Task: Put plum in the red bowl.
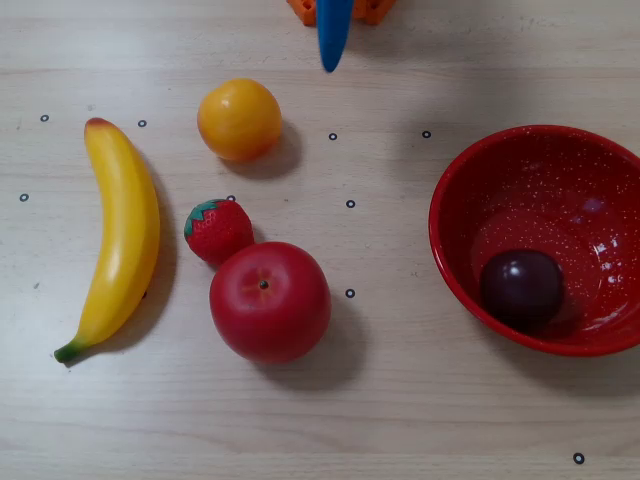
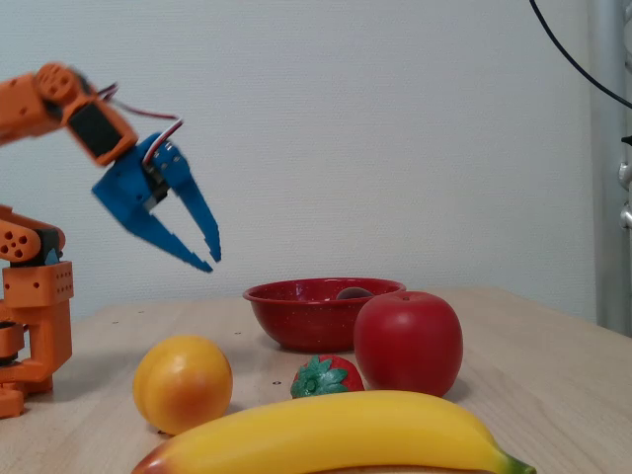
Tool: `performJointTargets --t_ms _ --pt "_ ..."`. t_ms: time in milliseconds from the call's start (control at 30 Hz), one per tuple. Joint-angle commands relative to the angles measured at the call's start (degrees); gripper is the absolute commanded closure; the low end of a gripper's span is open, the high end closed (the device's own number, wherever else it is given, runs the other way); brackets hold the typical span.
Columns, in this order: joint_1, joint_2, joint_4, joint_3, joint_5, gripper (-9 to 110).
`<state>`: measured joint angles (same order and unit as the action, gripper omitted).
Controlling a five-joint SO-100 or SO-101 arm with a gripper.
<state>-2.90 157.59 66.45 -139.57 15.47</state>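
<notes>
The dark purple plum point(image 1: 521, 288) lies inside the red speckled bowl point(image 1: 455, 260) at the right of the overhead view. In the fixed view only its top point(image 2: 353, 293) peeks over the bowl's rim point(image 2: 296, 326). My blue gripper point(image 2: 208, 260) hangs in the air left of the bowl, well above the table, with nothing between its fingers, which stand only slightly apart. In the overhead view only one blue fingertip point(image 1: 332, 40) shows at the top edge.
A banana point(image 1: 120, 235), an orange point(image 1: 239, 119), a strawberry point(image 1: 218, 229) and a big red apple point(image 1: 270, 300) lie on the left half of the wooden table. The orange arm base point(image 2: 35, 316) stands at the left in the fixed view.
</notes>
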Motion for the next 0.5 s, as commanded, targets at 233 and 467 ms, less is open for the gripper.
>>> performJointTargets --t_ms 233,467 --pt "-1.67 17.05 -16.26 -19.34 -1.93 101" --pt "-1.67 22.76 -27.6 -31.03 -2.64 101"
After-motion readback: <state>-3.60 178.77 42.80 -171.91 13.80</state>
